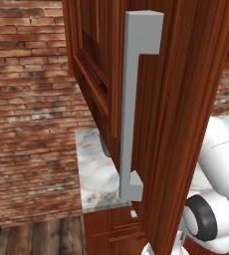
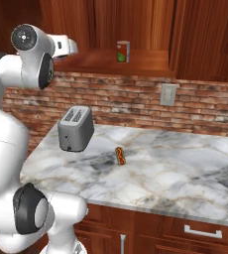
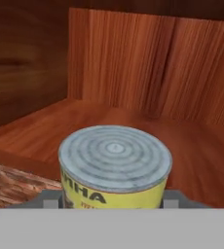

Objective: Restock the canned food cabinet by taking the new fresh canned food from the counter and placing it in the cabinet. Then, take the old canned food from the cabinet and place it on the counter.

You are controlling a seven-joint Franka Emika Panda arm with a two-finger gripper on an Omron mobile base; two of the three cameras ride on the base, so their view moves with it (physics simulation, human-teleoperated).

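Yellow can (image 3: 115, 168) hides gripper tips; grip unclear.

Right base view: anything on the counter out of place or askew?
The toaster seems tilted rather than sitting flat, near the counter's left edge. A hot dog lies loose mid-counter. Nothing looks spilled.

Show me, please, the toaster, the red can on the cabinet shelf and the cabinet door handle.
toaster (image 2: 75, 129): right base view, front face.
red can (image 2: 123, 51): right base view, its side.
door handle (image 1: 128, 129): left base view, mid bar.
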